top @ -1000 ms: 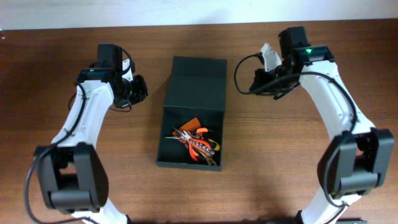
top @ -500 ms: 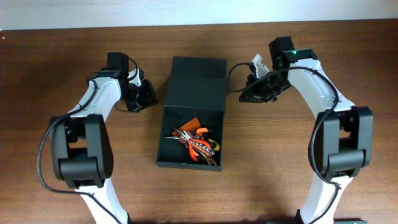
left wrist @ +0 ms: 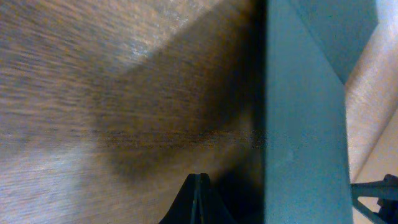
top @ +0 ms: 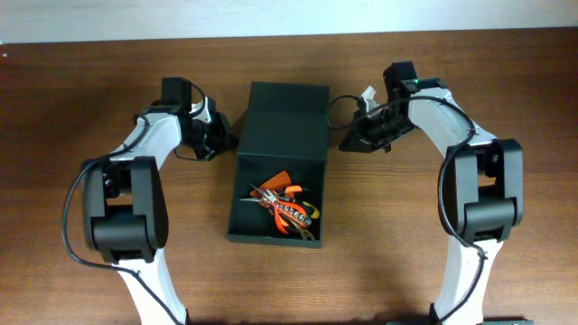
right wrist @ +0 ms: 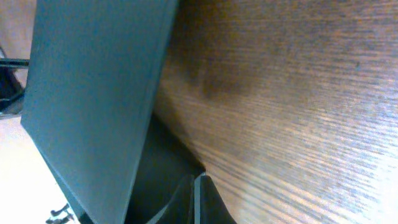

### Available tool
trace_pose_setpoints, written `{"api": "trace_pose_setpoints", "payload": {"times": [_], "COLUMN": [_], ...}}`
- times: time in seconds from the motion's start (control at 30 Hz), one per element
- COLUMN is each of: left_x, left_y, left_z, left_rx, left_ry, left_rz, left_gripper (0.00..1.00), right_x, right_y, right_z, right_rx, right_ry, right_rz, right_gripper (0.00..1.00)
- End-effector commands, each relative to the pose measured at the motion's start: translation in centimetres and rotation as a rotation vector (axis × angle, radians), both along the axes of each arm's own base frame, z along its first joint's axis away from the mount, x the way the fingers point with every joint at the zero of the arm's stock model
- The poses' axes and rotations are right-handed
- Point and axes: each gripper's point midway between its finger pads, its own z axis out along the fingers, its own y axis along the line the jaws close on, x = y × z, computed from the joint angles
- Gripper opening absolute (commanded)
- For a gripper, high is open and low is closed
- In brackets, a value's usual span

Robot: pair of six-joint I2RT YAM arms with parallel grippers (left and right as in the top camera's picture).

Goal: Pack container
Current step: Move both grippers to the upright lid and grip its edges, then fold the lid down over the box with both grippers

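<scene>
The container (top: 242, 226) is a dark green-black box at the table's middle, open, with its flat lid (top: 285, 122) laid back toward the far side. Orange-handled hand tools (top: 284, 209) lie inside it. My left gripper (top: 226, 142) is shut and empty, low at the lid's left edge; the left wrist view shows its closed tips (left wrist: 199, 179) beside the lid's side (left wrist: 305, 124). My right gripper (top: 346, 143) is shut and empty at the lid's right edge; its tips (right wrist: 198, 180) sit next to the lid (right wrist: 93, 93).
The brown wooden table (top: 406, 244) surrounds the box. A pale wall strip (top: 181, 18) runs along the far edge. Both arms' bases stand at the near edge, left and right of the box.
Both grippers have moved inward and down toward the lid's left and right edges. The box and the tools have not moved.
</scene>
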Motion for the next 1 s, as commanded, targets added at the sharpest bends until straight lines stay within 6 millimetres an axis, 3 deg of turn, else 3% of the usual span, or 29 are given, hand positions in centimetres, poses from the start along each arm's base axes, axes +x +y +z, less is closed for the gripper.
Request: {"api": "trace_pose_setpoints", "payload": {"times": [0.0, 0.3, 0.57, 0.77, 0.97], "left_x": [0.5, 1.3, 1.3, 1.3, 2.0], "left_y": [-1.1, -3.0, -3.4, -3.4, -3.4], "left_z": [0.2, 1.2, 1.5, 1.5, 2.0], "left_rx": [-0.055, -0.114, -0.137, -0.128, -0.099], "left_ry": [0.001, -0.045, -0.047, -0.081, -0.185], "left_rz": [0.001, -0.019, -0.03, -0.066, -0.156], "left_gripper": [0.02, 0.02, 0.02, 0.02, 0.02], "right_x": [0.3, 0.9, 1.1, 1.7, 2.2], "right_y": [0.6, 2.9, 5.3, 5.4, 5.7], "right_z": [-0.5, -1.1, -1.0, -0.8, 0.6], "right_rx": [0.059, 0.112, 0.121, 0.128, 0.144], "right_ry": [0.03, 0.022, -0.038, -0.081, -0.223], "right_rz": [-0.018, -0.012, 0.042, 0.055, 0.156], "right_gripper": [0.04, 0.04, 0.04, 0.04, 0.04]}}
